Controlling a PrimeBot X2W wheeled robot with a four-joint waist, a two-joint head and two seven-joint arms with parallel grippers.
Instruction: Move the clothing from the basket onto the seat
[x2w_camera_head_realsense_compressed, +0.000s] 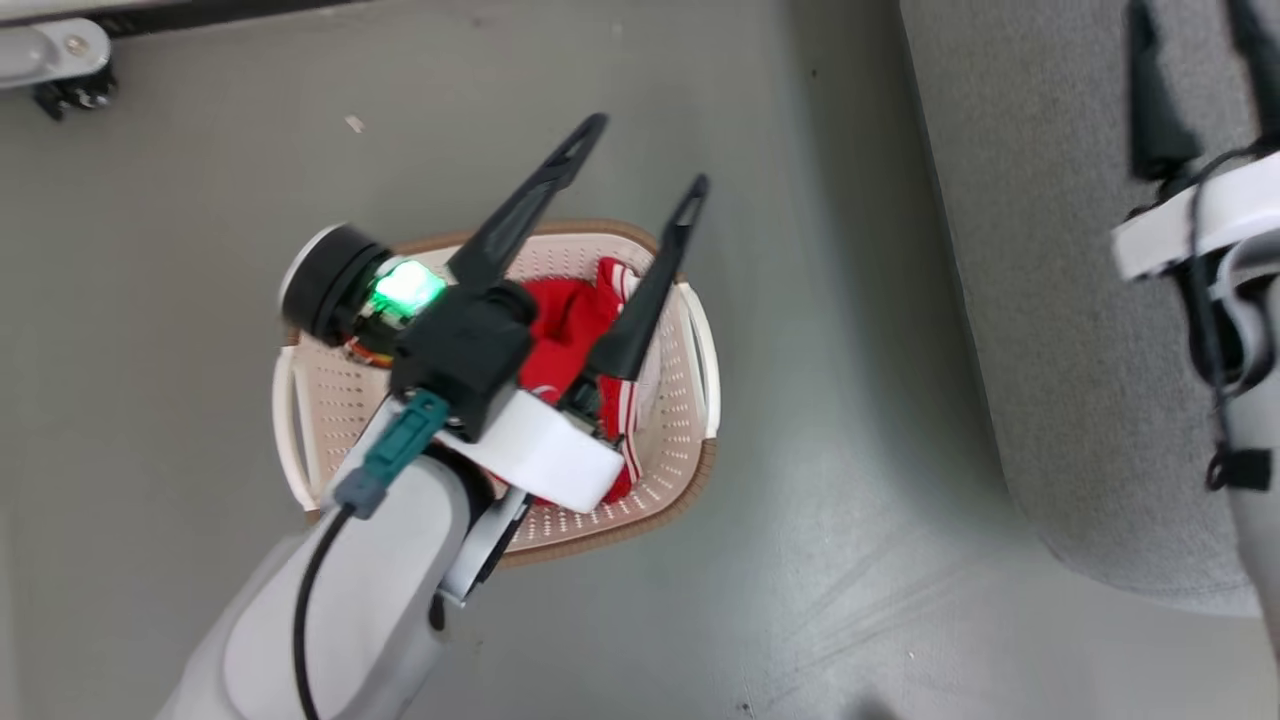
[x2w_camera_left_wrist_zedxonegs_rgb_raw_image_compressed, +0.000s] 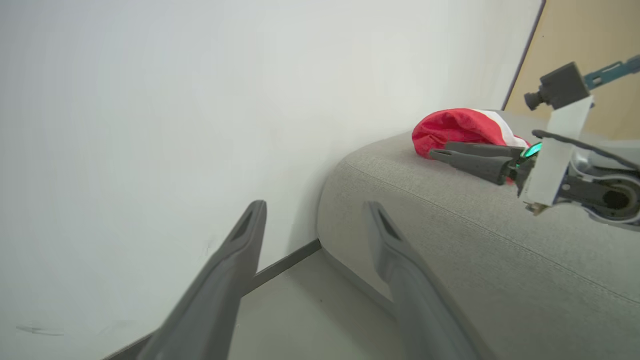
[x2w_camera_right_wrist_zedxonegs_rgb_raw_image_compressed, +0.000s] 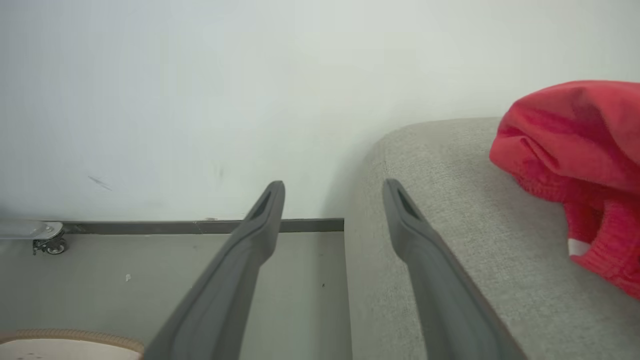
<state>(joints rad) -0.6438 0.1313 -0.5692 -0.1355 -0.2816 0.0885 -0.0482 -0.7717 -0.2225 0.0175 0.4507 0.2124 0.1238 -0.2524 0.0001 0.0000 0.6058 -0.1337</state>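
Left end effector (x2w_camera_head_realsense_compressed: 648, 152): wide, empty, above basket (x2w_camera_head_realsense_compressed: 690, 400).
Basket: red garment (x2w_camera_head_realsense_compressed: 565, 320) inside.
Right end effector (x2w_camera_right_wrist_zedxonegs_rgb_raw_image_compressed: 333, 184): wide, empty; second garment (x2w_camera_right_wrist_zedxonegs_rgb_raw_image_compressed: 575, 150) beside it on seat (x2w_camera_right_wrist_zedxonegs_rgb_raw_image_compressed: 450, 225).

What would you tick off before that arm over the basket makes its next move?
1. Left gripper open and empty: ok.
2. Left gripper pointed down at the basket: not yet.
3. Red garment lying in the basket, left to take: ok.
4. Gripper's height above that garment: cannot tell.
5. Bare sofa beside the second garment lying on it: ok.
6. Right gripper open, empty, away from the basket: ok.
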